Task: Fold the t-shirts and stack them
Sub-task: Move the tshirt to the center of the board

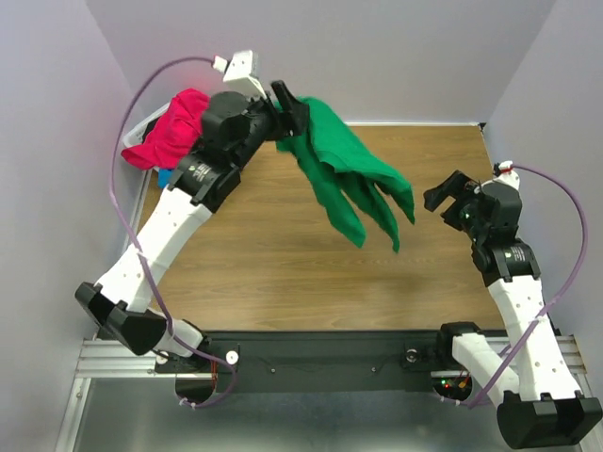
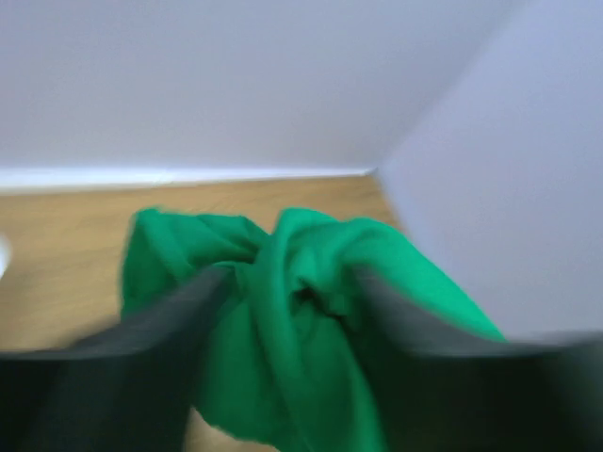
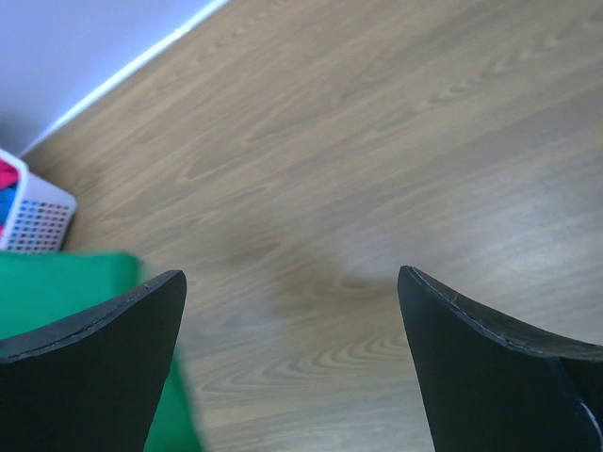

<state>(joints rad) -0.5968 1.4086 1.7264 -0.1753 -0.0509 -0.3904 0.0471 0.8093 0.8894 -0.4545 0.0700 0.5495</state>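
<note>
A bright green t-shirt (image 1: 349, 169) hangs in the air over the back middle of the wooden table (image 1: 283, 264), trailing down to the right from my left gripper (image 1: 290, 113). In the blurred left wrist view its bunched cloth (image 2: 301, 282) lies loosely between the spread fingers of that gripper (image 2: 292, 273). My right gripper (image 1: 448, 193) hovers at the right, open and empty (image 3: 292, 282), with the green shirt's edge (image 3: 57, 282) to its left. A pinkish-red t-shirt (image 1: 174, 127) is heaped in the basket at the back left, with a bit of blue t-shirt (image 1: 164, 176) below it.
The white slotted basket (image 3: 38, 221) stands in the back left corner against the wall, its rim (image 1: 141, 124) showing beside the red cloth. Pale walls close the table at the back and on both sides.
</note>
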